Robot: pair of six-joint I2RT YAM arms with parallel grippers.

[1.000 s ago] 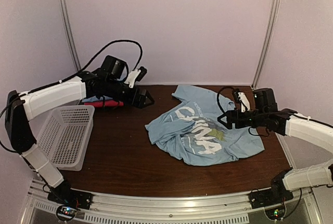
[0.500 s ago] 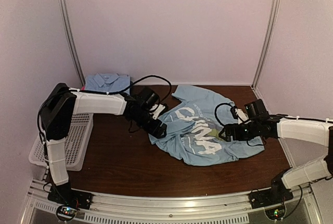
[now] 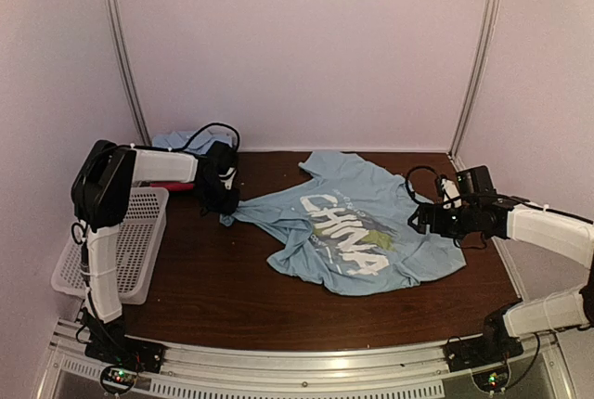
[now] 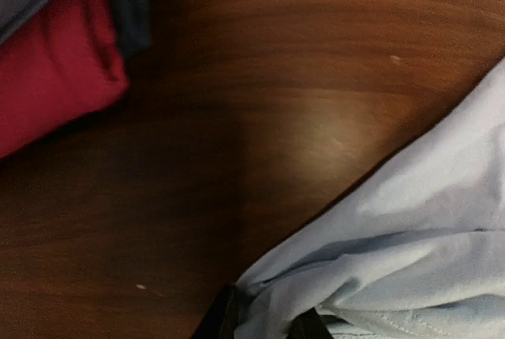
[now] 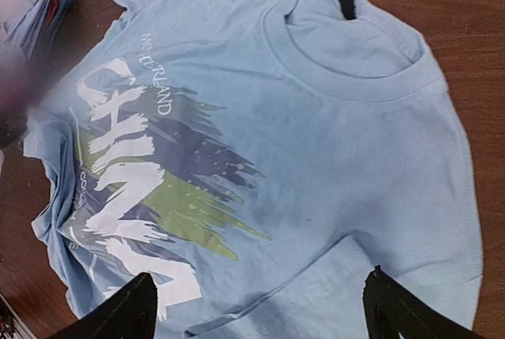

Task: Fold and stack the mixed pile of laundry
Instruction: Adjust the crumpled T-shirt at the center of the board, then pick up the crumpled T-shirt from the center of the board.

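Observation:
A light blue T-shirt (image 3: 357,232) from the laundry pile lies spread on the brown table, print side up with white lettering. Its left corner is drawn out to a point. My left gripper (image 3: 228,206) is shut on that corner; in the left wrist view the cloth (image 4: 410,252) is bunched in the gripper (image 4: 264,325). My right gripper (image 3: 423,220) hovers open over the shirt's right side. In the right wrist view the shirt (image 5: 331,134) fills the frame, its neck at the top, and the gripper (image 5: 264,311) has nothing between its fingers.
A white perforated basket (image 3: 121,250) stands at the left edge of the table. Behind my left arm lie a folded light blue garment (image 3: 184,142) and a magenta cloth (image 3: 172,184), the latter also in the left wrist view (image 4: 47,94). Walls enclose the back and sides.
My left gripper closed on the shirt's left edge and pulled it left and back, stretching the shirt out. The right gripper drew slightly to the right and stayed open.

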